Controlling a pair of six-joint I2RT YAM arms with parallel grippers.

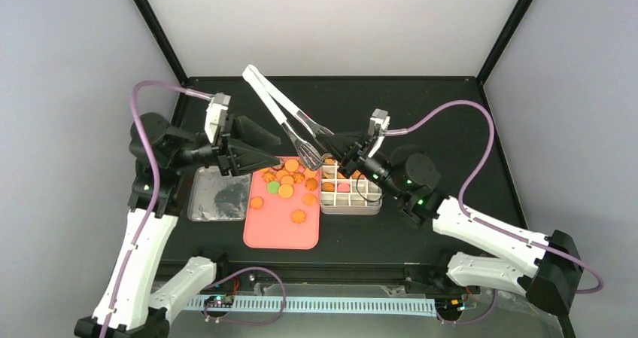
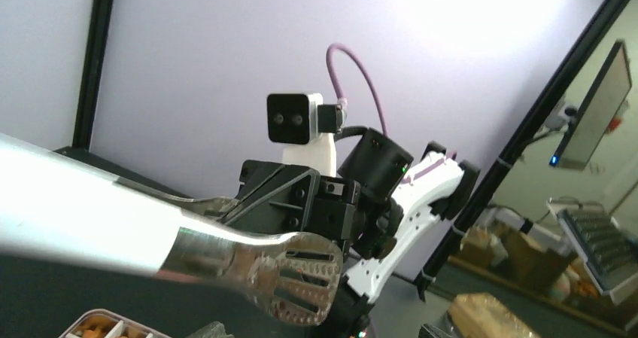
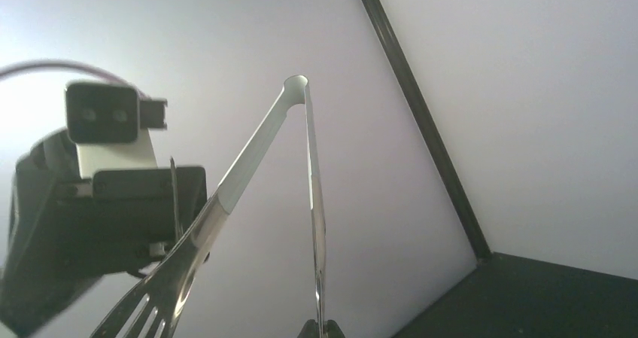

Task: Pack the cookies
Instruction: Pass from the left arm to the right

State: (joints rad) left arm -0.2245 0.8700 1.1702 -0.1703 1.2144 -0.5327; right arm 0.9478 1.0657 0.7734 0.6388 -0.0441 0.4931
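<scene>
Across the middle of the top view, the right gripper [image 1: 332, 147] is clamped on a pair of tongs [image 1: 282, 116] close to their slotted heads. The long handles slant away to the upper left of the frame. The heads hang just over the cookies [image 1: 286, 181], most of which lie loose on the upper half of a pink tray [image 1: 282, 231]. A few already sit in the white gridded tin [image 1: 351, 207] just to the tray's right. The left gripper [image 1: 275, 150] hovers at the tray's upper left corner. Its fingers look parted with nothing between them, and a silver tray [image 1: 214, 199] lies below it.

The grip sits so near the heads that the handles' weight may twist the tongs. A skewed pinch could crack a biscuit or flick it onto the black table [image 1: 429, 127]. The two grippers are also close enough to knock together.

From the left wrist, a tong head fills the lower centre with the right arm's black wrist behind it. This camera's own fingers are out of sight. Past the black frame post at the right edge is a dark screen [image 2: 594, 112].

From the right wrist, the tongs rise to their hinge against a pale grey wall. A table corner shows at lower right.
</scene>
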